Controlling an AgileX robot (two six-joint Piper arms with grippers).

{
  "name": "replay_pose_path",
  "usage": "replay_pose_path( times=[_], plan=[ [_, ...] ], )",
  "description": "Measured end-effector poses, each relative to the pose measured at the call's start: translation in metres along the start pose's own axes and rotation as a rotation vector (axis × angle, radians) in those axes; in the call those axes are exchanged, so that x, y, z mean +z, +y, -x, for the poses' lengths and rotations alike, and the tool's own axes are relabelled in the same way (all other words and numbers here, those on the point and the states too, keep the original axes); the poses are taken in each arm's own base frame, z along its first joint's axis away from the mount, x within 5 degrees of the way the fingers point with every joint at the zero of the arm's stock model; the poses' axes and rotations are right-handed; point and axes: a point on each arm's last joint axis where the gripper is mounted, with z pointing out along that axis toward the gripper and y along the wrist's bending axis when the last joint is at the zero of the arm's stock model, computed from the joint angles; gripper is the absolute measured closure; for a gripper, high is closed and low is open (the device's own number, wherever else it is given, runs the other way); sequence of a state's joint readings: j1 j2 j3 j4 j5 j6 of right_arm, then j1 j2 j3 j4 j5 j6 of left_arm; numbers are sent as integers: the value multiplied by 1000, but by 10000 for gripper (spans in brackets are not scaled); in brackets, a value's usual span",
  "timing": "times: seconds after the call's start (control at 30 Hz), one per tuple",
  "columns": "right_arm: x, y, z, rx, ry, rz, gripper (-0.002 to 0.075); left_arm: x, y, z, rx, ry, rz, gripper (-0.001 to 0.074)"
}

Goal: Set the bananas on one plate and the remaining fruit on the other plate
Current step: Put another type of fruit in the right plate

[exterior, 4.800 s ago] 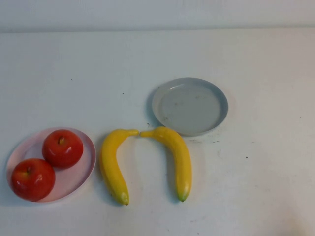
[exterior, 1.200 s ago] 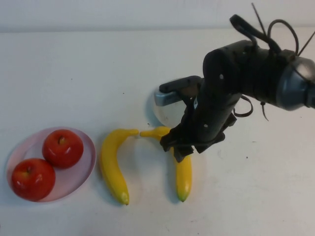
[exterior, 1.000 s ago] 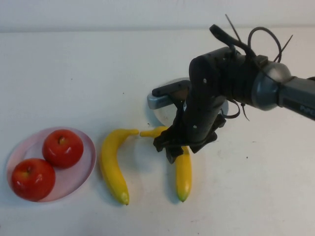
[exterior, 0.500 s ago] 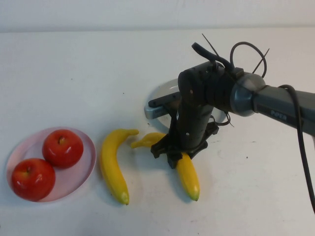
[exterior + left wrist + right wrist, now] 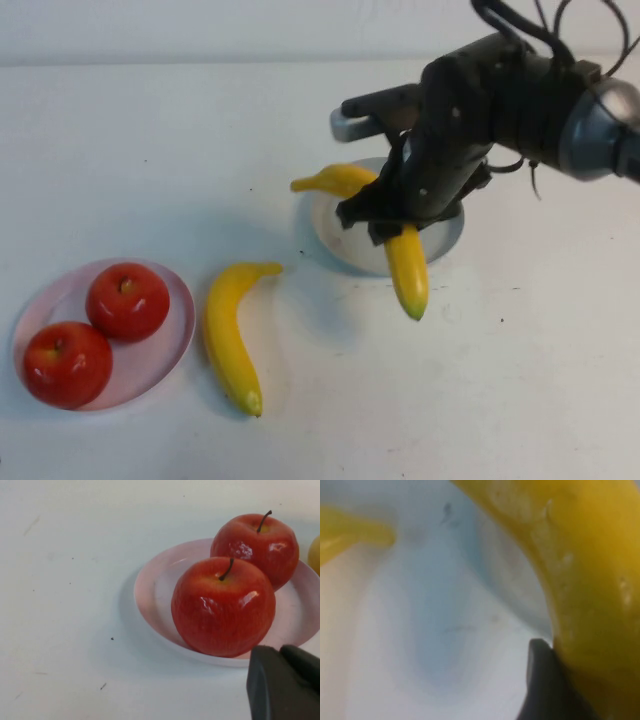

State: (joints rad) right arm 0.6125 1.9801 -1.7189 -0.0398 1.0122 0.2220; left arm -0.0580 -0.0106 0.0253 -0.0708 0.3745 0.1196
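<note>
Table: a plain white table (image 5: 150, 150) with two plates.
Change: right gripper (image 5: 392, 222), clamped on one banana (image 5: 405, 265), has lifted it off the table to above the grey plate (image 5: 335, 235).
Left gripper: (image 5: 282, 682) parked beside the pink plate (image 5: 170, 350); fingers shut, empty.
Remaining: second banana (image 5: 228, 335) lies on the table; apples (image 5: 127, 300) already sit on the pink plate.

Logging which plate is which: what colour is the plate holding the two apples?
Pale pink plate, clearest in the left wrist view.
</note>
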Motion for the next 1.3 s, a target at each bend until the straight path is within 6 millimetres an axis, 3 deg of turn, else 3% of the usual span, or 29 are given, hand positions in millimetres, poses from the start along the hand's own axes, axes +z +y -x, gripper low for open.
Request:
replay_pose_path(
  times=[0.07,0.2,0.4,0.63,0.9,1.13,1.3],
  plan=[
    [3,-21,8,50,-47,-13,424,0,0,0,0,0,0,731],
    [26,-54,20,127,-53,-40,424,0,0,0,0,0,0,731],
    [66,-81,34,187,-28,-59,424,0,0,0,0,0,0,731],
    [75,-85,51,194,-64,-56,425,0,0,0,0,0,0,731],
    [83,-86,51,200,-37,-57,420,0,0,0,0,0,0,731],
    [85,-89,46,209,19,-67,283,0,0,0,0,0,0,731],
    [69,-89,50,211,33,-69,251,0,0,0,0,0,0,731]
  ],
)
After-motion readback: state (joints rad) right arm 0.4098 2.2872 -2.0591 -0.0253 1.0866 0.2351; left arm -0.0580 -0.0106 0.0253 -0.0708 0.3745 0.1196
